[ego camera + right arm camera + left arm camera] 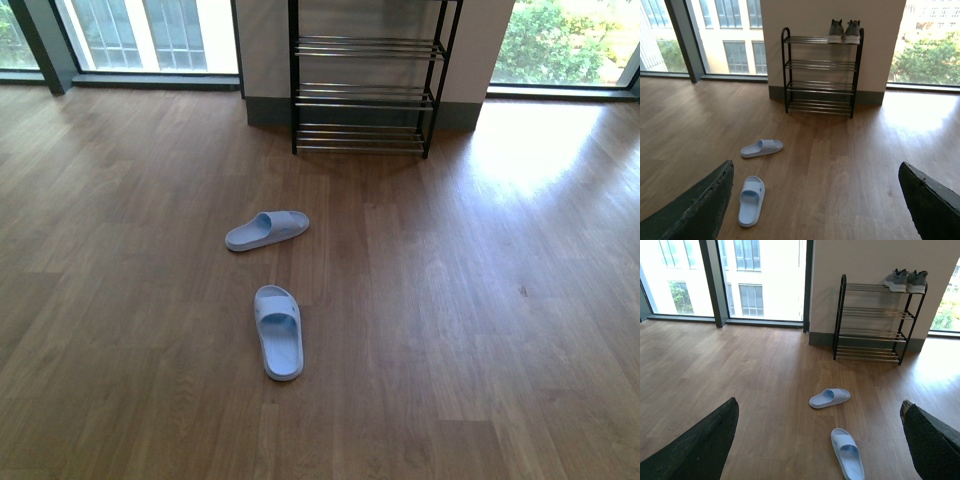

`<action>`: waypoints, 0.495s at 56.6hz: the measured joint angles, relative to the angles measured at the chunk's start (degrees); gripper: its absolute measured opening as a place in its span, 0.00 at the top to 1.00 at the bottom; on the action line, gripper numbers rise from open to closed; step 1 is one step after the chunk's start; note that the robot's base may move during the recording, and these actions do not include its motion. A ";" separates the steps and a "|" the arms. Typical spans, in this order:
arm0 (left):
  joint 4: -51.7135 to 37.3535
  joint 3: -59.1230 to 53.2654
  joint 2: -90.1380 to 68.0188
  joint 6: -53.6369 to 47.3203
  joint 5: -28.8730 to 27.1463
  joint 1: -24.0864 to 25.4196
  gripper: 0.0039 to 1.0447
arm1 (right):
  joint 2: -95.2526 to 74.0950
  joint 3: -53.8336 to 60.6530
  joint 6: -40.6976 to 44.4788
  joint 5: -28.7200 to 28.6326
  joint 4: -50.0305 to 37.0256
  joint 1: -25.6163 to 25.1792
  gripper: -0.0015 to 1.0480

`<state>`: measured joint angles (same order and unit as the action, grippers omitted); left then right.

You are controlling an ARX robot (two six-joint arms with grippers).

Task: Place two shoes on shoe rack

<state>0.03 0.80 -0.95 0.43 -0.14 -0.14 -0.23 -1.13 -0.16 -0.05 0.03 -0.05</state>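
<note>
Your left gripper (818, 402) and right gripper (815, 165) both hang spread wide and empty, ready for a grab I'd guess. The closer slide (267, 230) and farther slide (279, 331) lie on the floor (480, 330) in front of the shoe rack (365, 97) (grey sneakers (906, 281) sit on its top tier).

rack: the black metal-framed shoe rack with chrome rod tiers (365, 85) stands at the far side of the wooden plank floor (480, 330), backed against the pale wall section (840, 10).
windows: one tall glass window (150, 35) lies left of that wall section, another (565, 40) right of it.
sneakers: the pair of grey knit sneakers with white soles (844, 31) sits side by side on the rack's top tier, at its right end.
far slide: a pale blue rubber slide (266, 229) lies crosswise on the floor before the rack, left of its left post.
near slide: a second pale blue rubber slide (279, 331) lies lengthwise, nearer the robot, apart from the far slide.
</note>
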 joint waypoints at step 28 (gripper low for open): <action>-0.02 0.00 0.00 0.00 0.00 0.00 0.09 | 0.02 0.00 0.00 0.02 0.00 0.00 0.09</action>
<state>0.01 0.80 -0.95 0.43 -0.14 -0.14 -0.21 -1.13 -0.16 -0.03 0.03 -0.05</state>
